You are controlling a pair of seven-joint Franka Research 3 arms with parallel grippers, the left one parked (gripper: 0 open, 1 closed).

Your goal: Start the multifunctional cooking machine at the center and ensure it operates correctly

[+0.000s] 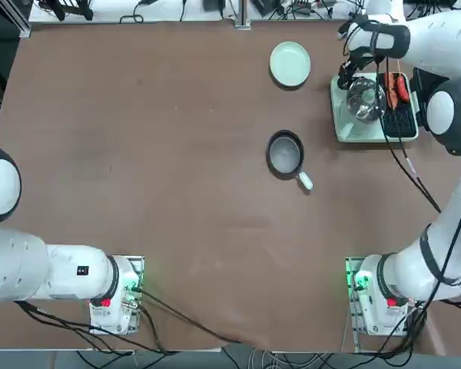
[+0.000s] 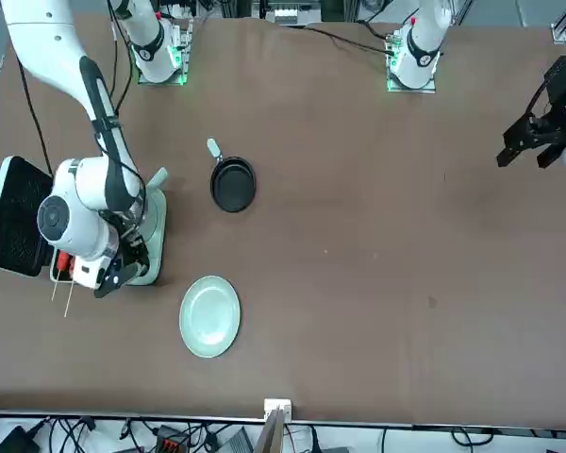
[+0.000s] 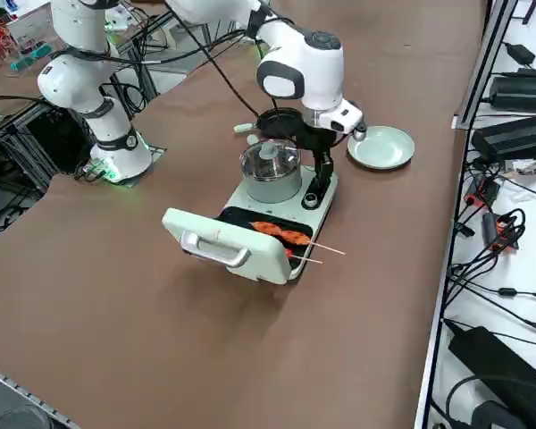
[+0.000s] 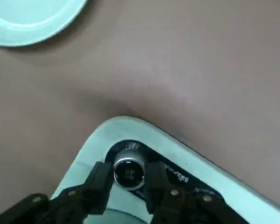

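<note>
The multifunctional cooking machine is a pale mint-green appliance at the table's far right, not at its centre. It carries a shiny glass-lidded pot and a black grill plate with skewered sausages; its hinged lid lies open. My right gripper reaches down at the machine's front corner. In the wrist view its two fingers press on either side of a silver control knob set in the black panel. In the side view the right gripper stands beside the pot.
A small black frying pan with a white handle sits near the table's middle. A round pale green plate lies farther back, close to the machine. Cables and power bricks run along the table's right edge.
</note>
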